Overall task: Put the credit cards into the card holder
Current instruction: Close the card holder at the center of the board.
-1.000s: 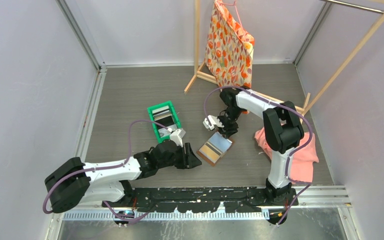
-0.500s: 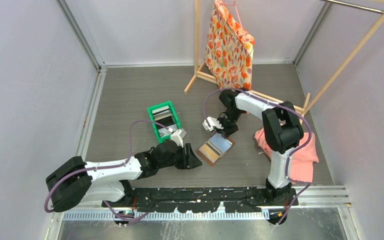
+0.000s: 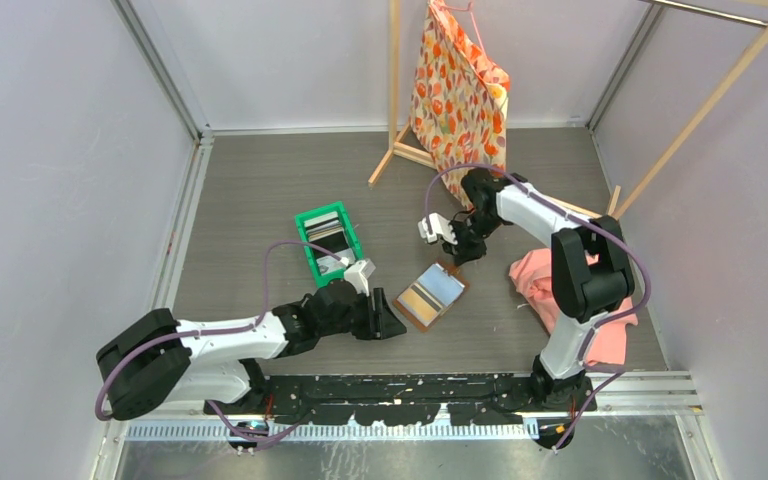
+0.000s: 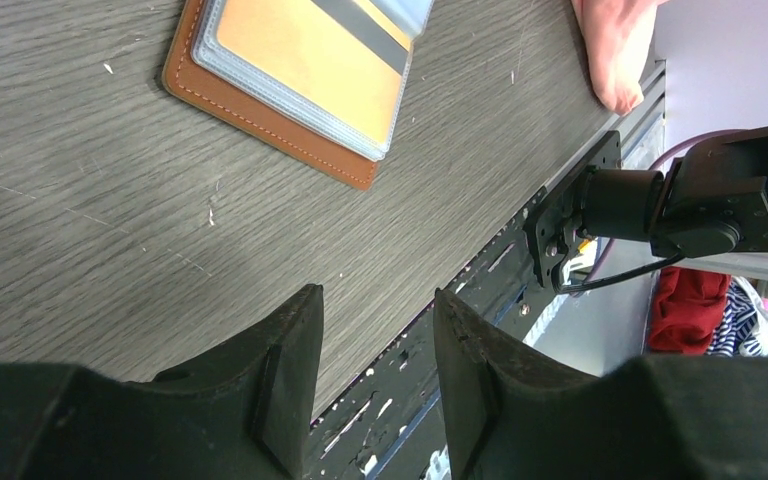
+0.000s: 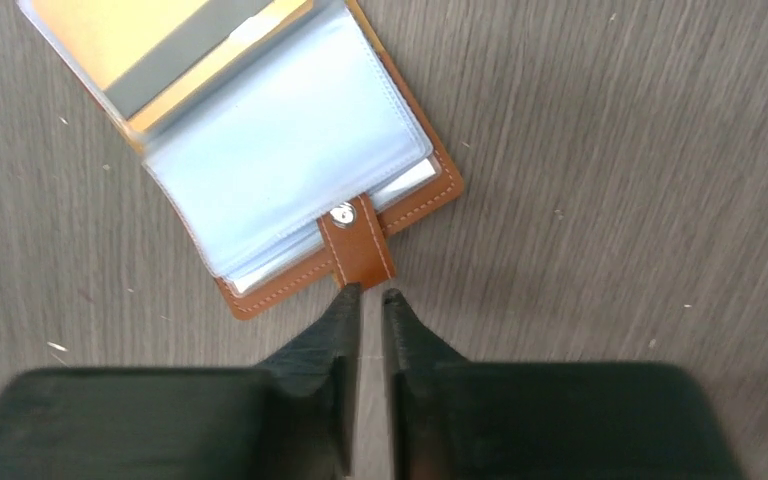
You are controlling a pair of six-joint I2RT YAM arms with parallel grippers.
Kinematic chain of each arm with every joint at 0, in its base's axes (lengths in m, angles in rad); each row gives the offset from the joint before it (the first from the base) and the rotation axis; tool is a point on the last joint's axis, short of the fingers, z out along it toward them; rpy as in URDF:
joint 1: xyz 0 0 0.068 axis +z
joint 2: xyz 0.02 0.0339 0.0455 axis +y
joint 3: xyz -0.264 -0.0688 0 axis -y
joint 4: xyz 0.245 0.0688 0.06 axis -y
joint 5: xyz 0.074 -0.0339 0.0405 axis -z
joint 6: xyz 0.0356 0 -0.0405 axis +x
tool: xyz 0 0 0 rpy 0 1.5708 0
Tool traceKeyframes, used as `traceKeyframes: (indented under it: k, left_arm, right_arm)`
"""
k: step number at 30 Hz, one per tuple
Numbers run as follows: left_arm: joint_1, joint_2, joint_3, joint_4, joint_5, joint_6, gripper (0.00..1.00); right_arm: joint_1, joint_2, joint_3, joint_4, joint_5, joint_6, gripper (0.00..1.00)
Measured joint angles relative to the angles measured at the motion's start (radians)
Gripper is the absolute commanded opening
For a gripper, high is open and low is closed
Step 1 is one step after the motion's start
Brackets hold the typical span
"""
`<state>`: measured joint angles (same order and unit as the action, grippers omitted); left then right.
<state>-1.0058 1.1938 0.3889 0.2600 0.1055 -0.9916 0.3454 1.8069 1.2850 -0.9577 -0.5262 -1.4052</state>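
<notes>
**A:** From above, where does everything lie?

**B:** The card holder [image 3: 444, 287] is spread open on the table [image 3: 260, 190] between the arms, with a tan card [image 3: 421, 299] in one sleeve. The other credit cards [image 3: 326, 234] stand in the green bin [image 3: 306, 248], apart from it. The left gripper [image 3: 392, 326] sits low just beside the holder's near corner, and the right gripper [image 3: 456, 256] hangs off its far edge.

**A:** And the left wrist view?

**B:** The fingers [image 4: 278, 385] are parted with nothing between them, and the holder lies ahead of them.

**A:** The right wrist?

**B:** The fingertips [image 5: 345, 325] are pinched nearly together on nothing, just short of the snap tab [image 5: 358, 240].

**A:** So how would you go about the next card?

**B:** I'd let the left arm fetch it, since the bin is on its side. Take one card by its top edge only. The right fingers could press the tab down so the holder doesn't skate. Then slide the card in flat, lined up with a sleeve's mouth.
</notes>
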Motion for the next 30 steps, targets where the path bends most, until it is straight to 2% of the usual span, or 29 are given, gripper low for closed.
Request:
traceKeyframes:
  k: [2, 4, 9, 19, 22, 26, 30]
  left_arm:
    - [0.0, 0.0, -0.001, 0.003, 0.001, 0.0, 0.46]
    - [0.0, 0.0, -0.003, 0.005, 0.002, 0.0, 0.46]
    - [0.0, 0.0, -0.004, 0.013, 0.002, -0.003, 0.46]
    - [0.0, 0.029, -0.013, 0.039, 0.01, -0.007, 0.46]
    - [0.0, 0.035, -0.014, 0.043, 0.013, -0.013, 0.46]
    - [0.0, 0.04, -0.014, 0.047, 0.019, -0.02, 0.46]
    - [0.0, 0.041, -0.014, 0.053, 0.02, -0.021, 0.46]
  right_arm:
    - [-0.001, -0.004, -0.006, -0.004, -0.014, -0.012, 0.43]
    - [0.0, -0.007, -0.015, -0.013, -0.028, -0.04, 0.49]
    - [0.019, 0.009, 0.007, -0.062, -0.032, -0.092, 0.5]
    - [0.076, 0.142, 0.071, -0.098, 0.032, -0.145, 0.5]
    - [0.081, 0.153, 0.074, -0.097, 0.055, -0.145, 0.45]
    - [0.084, 0.165, 0.084, -0.093, 0.088, -0.151, 0.28]
    - [0.085, 0.17, 0.089, -0.092, 0.095, -0.143, 0.19]
